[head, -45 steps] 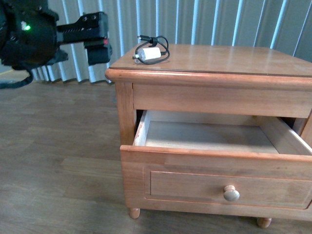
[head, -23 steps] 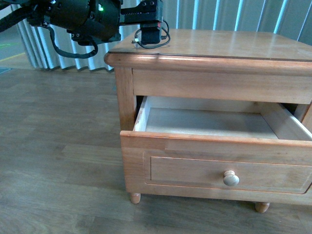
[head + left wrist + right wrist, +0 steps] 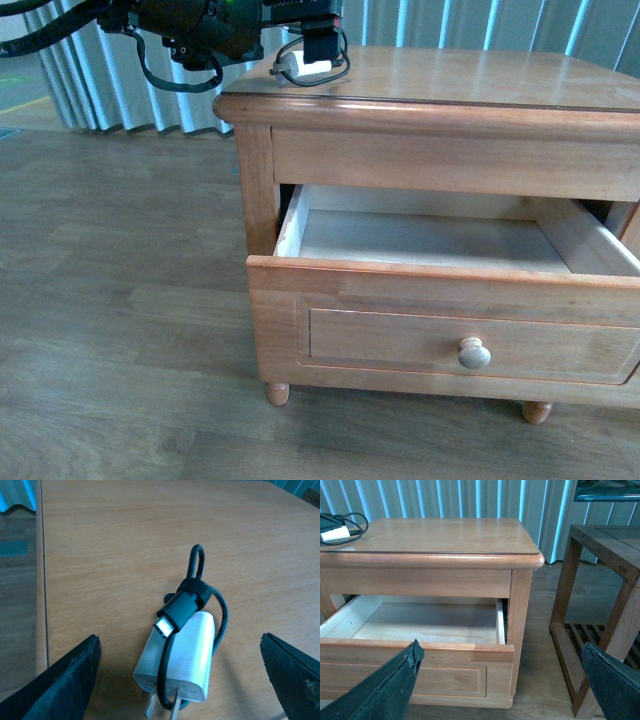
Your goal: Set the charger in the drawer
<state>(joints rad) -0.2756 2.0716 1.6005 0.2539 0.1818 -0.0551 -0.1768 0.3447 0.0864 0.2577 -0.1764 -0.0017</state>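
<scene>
Front view: the charger [image 3: 308, 68] lies on the bench [image 3: 470, 80] top, above and behind the drawer [image 3: 440, 330], near the corner over the drawer's left end. The left arm [image 3: 190, 25] reaches in there, its jaws directly above the charger. The drawer is pulled out, with a pale, bare interior and a round pale knob [image 3: 474, 352] on its recessed front.

Left wrist view: the left jaws stand wide, dark fingers [image 3: 65, 680] on either side of the charger [image 3: 192, 652] and touching nothing. The plug block is smooth white plastic with rounded edges. Thin black cable wraps round it in a loop, bound by a strap, with a silver plug tip lying on top.

Right wrist view: the right jaws are also wide and empty, level with the drawer [image 3: 420, 650] front. The charger [image 3: 335, 532] shows far off, above the drawer's far end.

Likely risks:
- The jaws could close on cable alone, leaving the block to dangle or drop.
- The slick plastic could skid on the glossy varnished wood and go over the edge, landing on the floor [image 3: 120, 280] beside the drawer and not in it.
</scene>
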